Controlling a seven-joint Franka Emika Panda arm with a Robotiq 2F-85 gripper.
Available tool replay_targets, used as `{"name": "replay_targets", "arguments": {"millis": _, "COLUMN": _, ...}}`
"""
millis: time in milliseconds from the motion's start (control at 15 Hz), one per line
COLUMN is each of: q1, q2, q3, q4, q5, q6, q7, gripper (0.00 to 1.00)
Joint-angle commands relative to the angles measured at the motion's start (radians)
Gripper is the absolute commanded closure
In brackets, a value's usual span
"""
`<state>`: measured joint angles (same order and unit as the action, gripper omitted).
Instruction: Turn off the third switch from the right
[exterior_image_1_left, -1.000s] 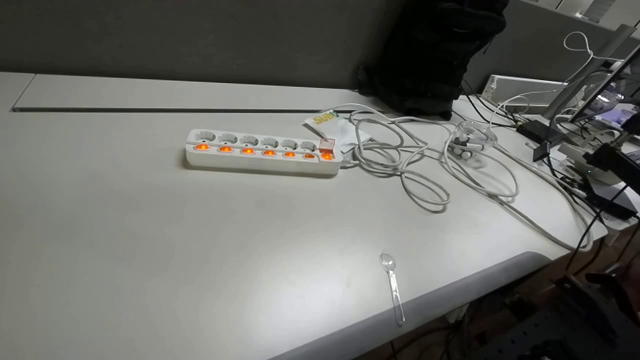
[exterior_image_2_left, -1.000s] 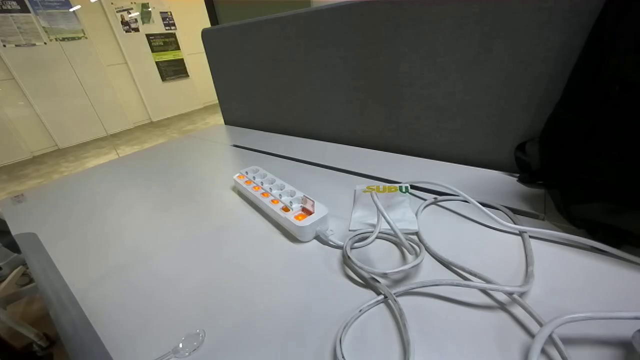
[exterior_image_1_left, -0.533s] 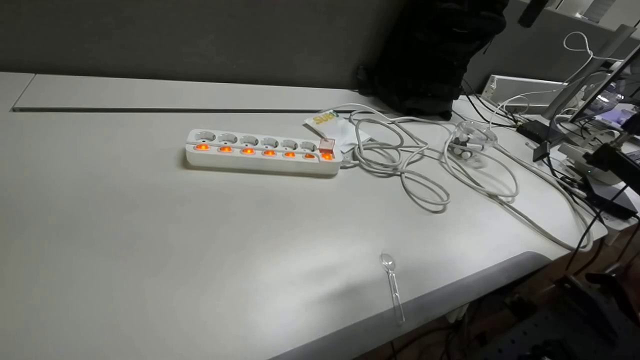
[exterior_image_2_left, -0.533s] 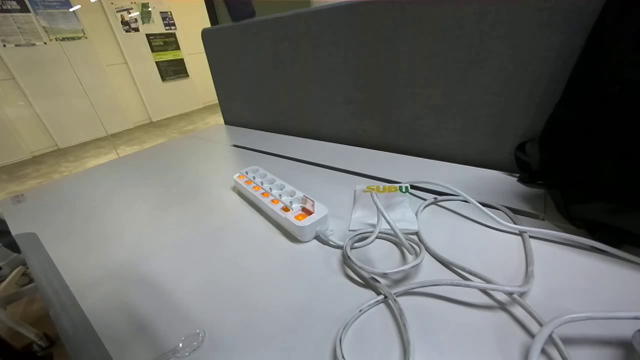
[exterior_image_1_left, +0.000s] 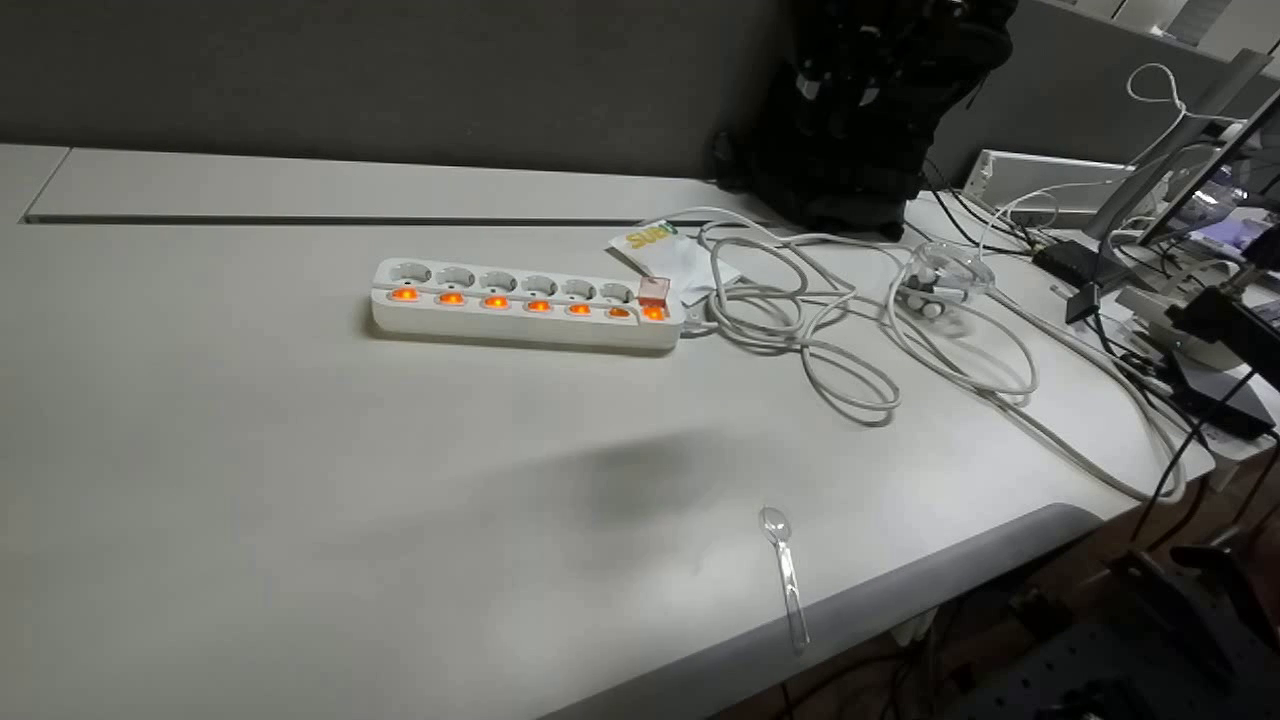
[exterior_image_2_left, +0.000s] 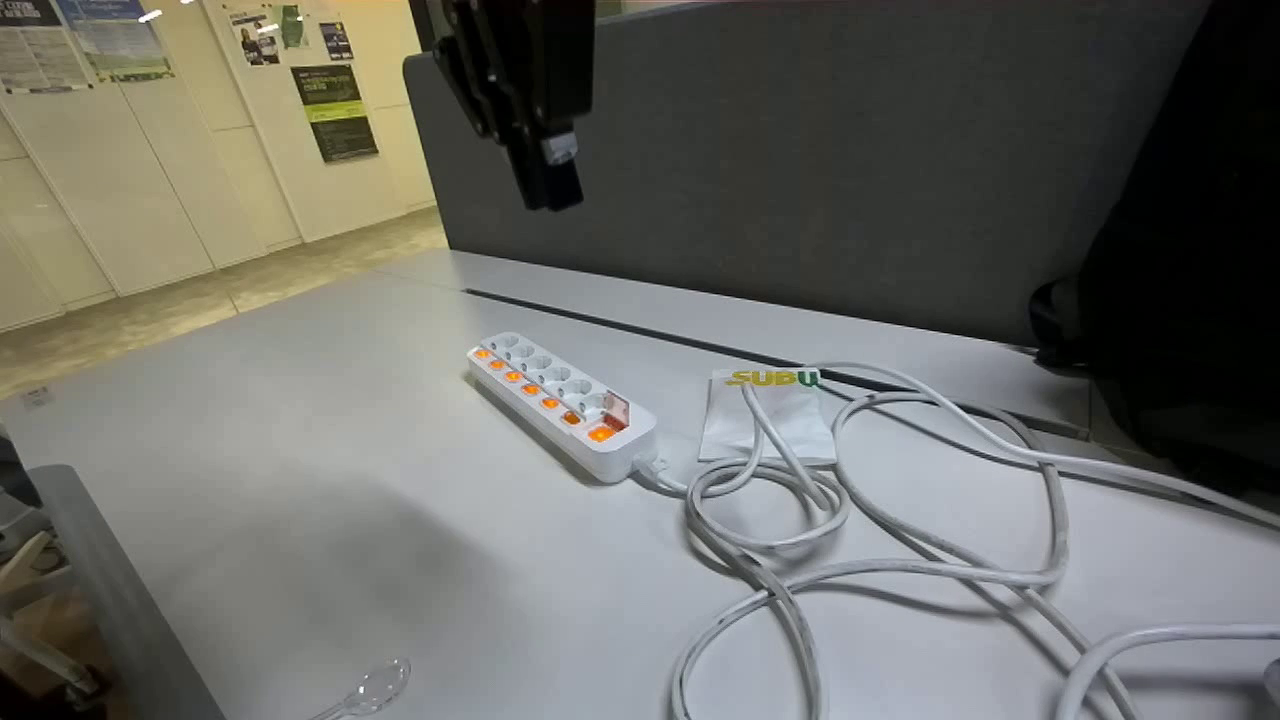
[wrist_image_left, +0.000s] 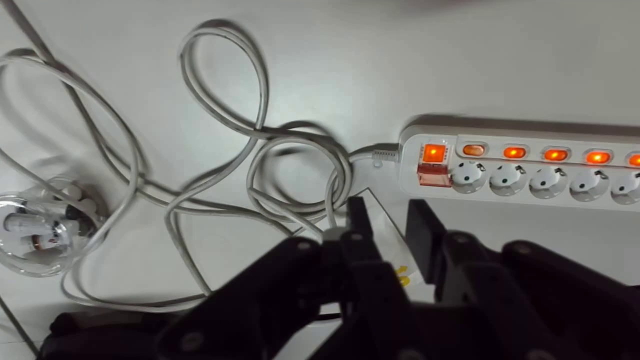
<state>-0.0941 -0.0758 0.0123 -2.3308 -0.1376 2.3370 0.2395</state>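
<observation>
Our fingers (wrist_image_left: 425, 240), parted by a modest gap and holding nothing, hang higher than the power strip (exterior_image_1_left: 525, 322), off its corded end. On the strip, the third switch (wrist_image_left: 514, 152) from that end, counting the square switch (wrist_image_left: 434, 153), glows; we expect a small, stiff rocker to press with one fingertip, and the strip, probably light, could skid. Under the strip lies a smooth-looking table (exterior_image_1_left: 300, 480); beyond the strip, a dark partition (exterior_image_1_left: 350, 80).
</observation>
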Motion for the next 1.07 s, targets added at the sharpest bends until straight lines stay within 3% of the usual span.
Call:
{"name": "replay_targets", "arguments": {"millis": 0, "q1": 0.042, "q2": 0.107, "q3": 0.005, "q4": 0.076, "q5": 0.012, "q6": 0.014, "q7": 0.04, "gripper": 0.99}}
{"name": "replay_targets", "arguments": {"millis": 600, "q1": 0.147, "q2": 0.336, "q3": -0.006, "q4": 0.166, "q5": 0.02, "q6": 0.104, "q7": 0.157, "gripper": 1.0}}
{"name": "replay_targets", "arguments": {"millis": 667, "q1": 0.137, "q2": 0.281, "q3": -0.007, "q4": 0.111, "q5": 0.036, "q6": 0.097, "q7": 0.09, "gripper": 1.0}}
{"name": "replay_targets", "arguments": {"millis": 1000, "q1": 0.145, "q2": 0.302, "q3": -0.012, "q4": 0.117, "q5": 0.036, "q6": 0.105, "q7": 0.088, "gripper": 0.99}}
